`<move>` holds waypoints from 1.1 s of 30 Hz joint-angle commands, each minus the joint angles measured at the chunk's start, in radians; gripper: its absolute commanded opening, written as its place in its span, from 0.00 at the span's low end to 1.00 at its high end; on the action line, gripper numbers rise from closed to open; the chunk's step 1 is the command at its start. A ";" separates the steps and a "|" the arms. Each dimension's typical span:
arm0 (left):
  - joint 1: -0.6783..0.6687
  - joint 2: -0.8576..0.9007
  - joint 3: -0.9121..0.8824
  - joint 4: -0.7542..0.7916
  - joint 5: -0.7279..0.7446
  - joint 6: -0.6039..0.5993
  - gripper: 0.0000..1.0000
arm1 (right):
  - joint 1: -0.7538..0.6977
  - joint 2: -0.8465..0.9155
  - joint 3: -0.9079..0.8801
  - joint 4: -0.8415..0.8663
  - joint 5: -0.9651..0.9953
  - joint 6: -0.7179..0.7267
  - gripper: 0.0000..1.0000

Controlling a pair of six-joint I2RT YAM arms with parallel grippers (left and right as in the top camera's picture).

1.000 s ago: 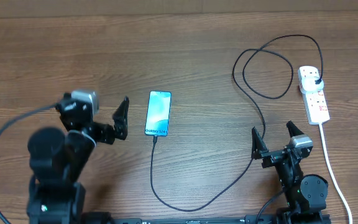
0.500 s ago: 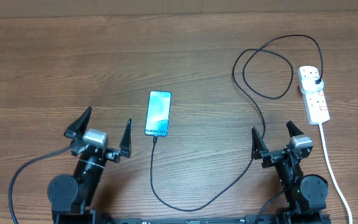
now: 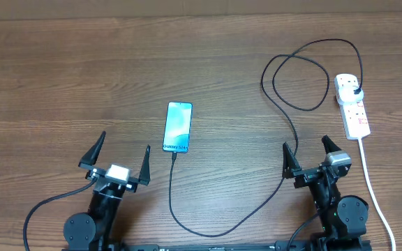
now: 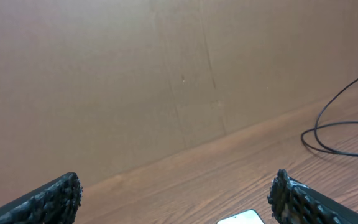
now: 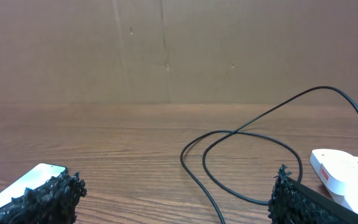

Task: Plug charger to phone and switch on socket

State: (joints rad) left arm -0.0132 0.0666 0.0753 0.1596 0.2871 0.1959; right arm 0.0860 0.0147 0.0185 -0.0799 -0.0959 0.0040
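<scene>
The phone point(image 3: 178, 127) lies flat mid-table, screen up, with the "Galaxy S24" text at its near end. The black charger cable point(image 3: 287, 122) runs from the phone's near end, curves along the front, loops at the back right and ends in a black plug in the white power strip point(image 3: 352, 106). My left gripper point(image 3: 121, 152) is open and empty, near the front edge, left of the phone. My right gripper point(image 3: 307, 153) is open and empty, near the front edge, over the cable. The phone's corner shows in the left wrist view point(image 4: 241, 218) and in the right wrist view point(image 5: 27, 180).
The power strip's thick white cord point(image 3: 372, 183) runs down the right side toward the front edge, beside my right arm. A brown cardboard wall point(image 5: 166, 50) stands along the back of the table.
My left arm has drawn back from beside the phone to the front edge, its gripper now pointing toward the back. The right arm, phone and cable have not moved.
</scene>
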 commanded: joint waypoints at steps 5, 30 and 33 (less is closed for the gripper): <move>0.000 -0.063 -0.071 -0.018 -0.006 0.045 1.00 | 0.005 -0.012 -0.010 0.003 0.013 -0.002 1.00; 0.009 -0.063 -0.071 -0.211 -0.017 0.059 1.00 | 0.005 -0.012 -0.010 0.003 0.013 -0.002 1.00; 0.009 -0.063 -0.071 -0.211 -0.017 0.059 1.00 | 0.005 -0.012 -0.010 0.003 0.013 -0.002 1.00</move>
State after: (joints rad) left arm -0.0124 0.0132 0.0086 -0.0525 0.2790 0.2401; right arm 0.0856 0.0147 0.0185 -0.0807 -0.0959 0.0036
